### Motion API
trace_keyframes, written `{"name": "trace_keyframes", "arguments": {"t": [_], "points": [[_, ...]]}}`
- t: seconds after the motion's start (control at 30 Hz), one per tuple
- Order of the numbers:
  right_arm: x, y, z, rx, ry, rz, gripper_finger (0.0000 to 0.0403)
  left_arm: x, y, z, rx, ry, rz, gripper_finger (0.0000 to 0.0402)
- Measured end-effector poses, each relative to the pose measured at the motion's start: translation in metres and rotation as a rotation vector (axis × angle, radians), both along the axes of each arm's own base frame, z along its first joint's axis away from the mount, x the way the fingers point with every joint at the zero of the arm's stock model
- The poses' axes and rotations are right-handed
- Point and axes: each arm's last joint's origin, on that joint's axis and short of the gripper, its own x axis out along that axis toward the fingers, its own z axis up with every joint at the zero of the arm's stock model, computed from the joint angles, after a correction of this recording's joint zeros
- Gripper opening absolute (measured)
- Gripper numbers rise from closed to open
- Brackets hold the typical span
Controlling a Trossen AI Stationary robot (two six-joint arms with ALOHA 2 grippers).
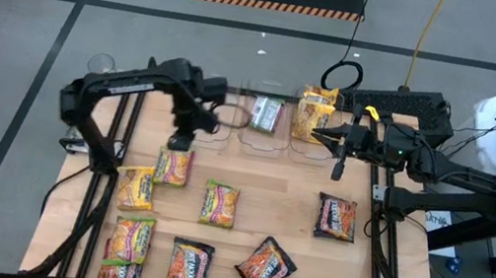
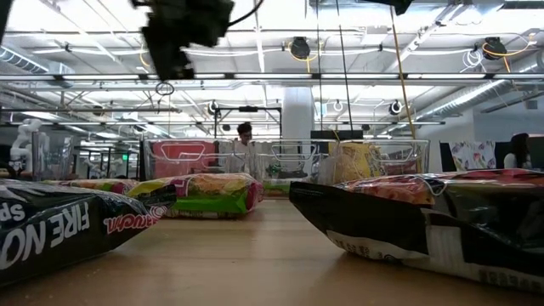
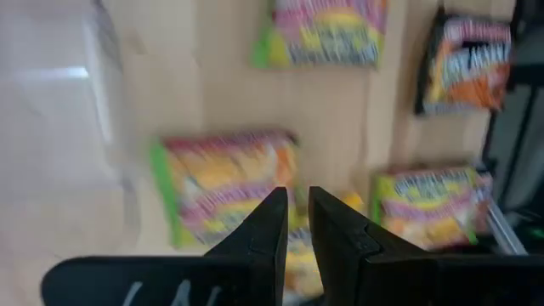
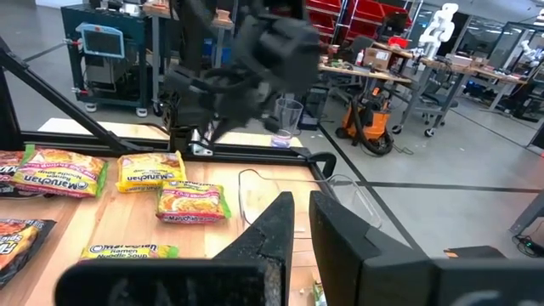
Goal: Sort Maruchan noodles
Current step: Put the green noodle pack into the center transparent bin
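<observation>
- Maruchan noodles lie scattered across the wooden surface [image 1: 260, 186]: a yellow-orange packet [image 1: 173, 165] sits just below the left end effector [image 1: 181, 138], with another yellow one [image 1: 134, 187] beside it and a green-edged packet [image 1: 219, 203] toward the middle.
- Dark packets hold the near edge [image 1: 189, 266] [image 1: 266, 267], one more lies on the right side [image 1: 336, 217], and a green-edged one [image 1: 129, 240] sits at the near left.
- Left end effector hovers above the surface over that yellow-orange packet, fingers [image 3: 270, 229] nearly together with a slim gap, gripping nothing.
- Right end effector [image 1: 337, 159] hangs by the clear bins [image 1: 274, 133] at the far edge, fingers [image 4: 274, 223] close together and empty.
- One packet [image 1: 265, 115] rests in the middle bin, and yellow packets [image 1: 312, 114] are stacked in the bin next to the right end effector.
</observation>
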Motion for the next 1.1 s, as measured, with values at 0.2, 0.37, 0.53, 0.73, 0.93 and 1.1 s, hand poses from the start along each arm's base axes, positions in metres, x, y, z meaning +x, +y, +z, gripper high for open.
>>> {"name": "trace_keyframes", "arguments": {"t": [0.2,0.37,0.53,0.73,0.93,1.1], "points": [[0.000,0.000,0.000,0.000,0.000,0.000,0.0038,-0.048,-0.030,-0.013,-0.134,0.057,0.075,0.0056],[0.000,0.000,0.000,0.000,0.000,0.000,0.0038,-0.068,-0.055,-0.026,-0.248,0.096,0.082,0.0056],[0.000,0.000,0.000,0.000,0.000,0.000,0.0038,-0.073,-0.079,-0.052,-0.373,0.176,0.031,0.0056],[0.000,0.000,0.000,0.004,-0.001,-0.001,0.0038,-0.072,-0.105,-0.084,-0.441,0.181,-0.057,0.0056],[0.000,0.000,0.000,0.007,-0.002,-0.001,0.0038,-0.062,-0.125,-0.108,-0.444,0.060,-0.126,0.0056],[0.000,0.000,0.000,0.007,-0.002,-0.001,0.0038,-0.062,-0.131,-0.127,-0.336,0.058,-0.091,0.0056]]}}
